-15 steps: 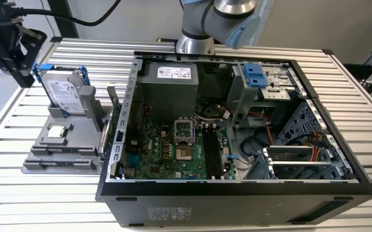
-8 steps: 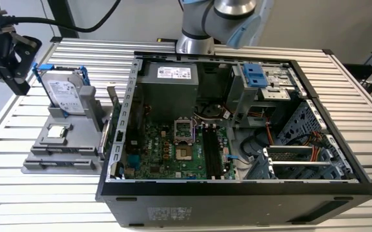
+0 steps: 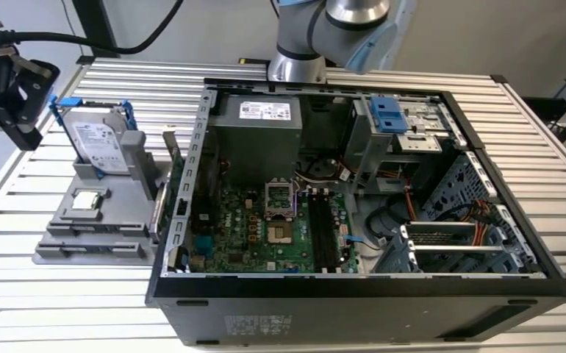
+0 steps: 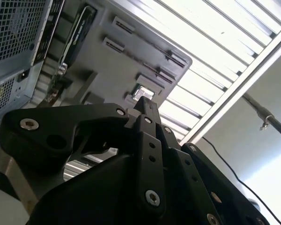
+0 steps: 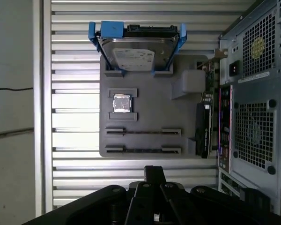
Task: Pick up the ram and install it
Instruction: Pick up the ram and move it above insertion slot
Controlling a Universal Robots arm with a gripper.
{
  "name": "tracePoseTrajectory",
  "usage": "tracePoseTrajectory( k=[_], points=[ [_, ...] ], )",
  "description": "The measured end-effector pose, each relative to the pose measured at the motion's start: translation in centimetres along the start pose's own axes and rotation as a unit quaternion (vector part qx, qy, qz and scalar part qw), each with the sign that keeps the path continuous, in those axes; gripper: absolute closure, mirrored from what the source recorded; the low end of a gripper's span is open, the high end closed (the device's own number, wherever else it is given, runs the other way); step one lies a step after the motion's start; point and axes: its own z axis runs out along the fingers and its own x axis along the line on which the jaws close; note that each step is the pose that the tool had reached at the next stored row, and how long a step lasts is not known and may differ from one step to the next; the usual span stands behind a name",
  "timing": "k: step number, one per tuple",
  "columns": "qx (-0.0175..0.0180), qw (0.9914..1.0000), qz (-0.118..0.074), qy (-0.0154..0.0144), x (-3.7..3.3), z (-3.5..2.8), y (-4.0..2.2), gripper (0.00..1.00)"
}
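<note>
My tool point(image 5: 154, 171) is parked off the case, above the gray parts fixture point(image 5: 187, 65) on the slatted tabletop point(image 5: 70, 98). In both wrist views the fingers point(image 4: 145, 107) are pressed together with nothing between them, so I'm carrying nothing.

Fixture from the first wrist view:
- hard drive in its blue frame point(image 5: 136, 51) standing in its cradle
- processor chip point(image 5: 122, 103) in its pocket
- two long memory holders point(image 5: 143, 132), with a thin ram board standing in each
- an expansion card point(image 5: 203, 129) on edge at the side next to the PC case point(image 5: 253, 93)

Ram: in the exterior view the long dark strips are the memory slots on the motherboard point(image 3: 253, 228), just beside the processor socket point(image 3: 279, 197). I read those as bare slots, with the ram still in the fixture, but from this angle I can't see whether the end latches are closed.

My judgement is that pick and insert are still to be done, given the filled holders, my empty tool and its position away from the case. I put this at the start of the task, not the tail.

What the next move calls for is a grasp, not a check. I need to go to one of the ram boards in the fixture and grip it. Then, at the slot, it needs a square push from above, well clear of the cables point(image 3: 312, 170).
</note>
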Motion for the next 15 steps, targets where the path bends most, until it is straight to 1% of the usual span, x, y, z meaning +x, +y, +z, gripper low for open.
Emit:
tracePoseTrajectory(
  k=[2,15],
  points=[
    [0.0000,1.00000,0.001,0.0000,0.01,-0.01,-0.10,1.00],
    [0.0000,1.00000,0.000,0.0000,0.02,-0.01,-0.11,1.00]
  ],
)
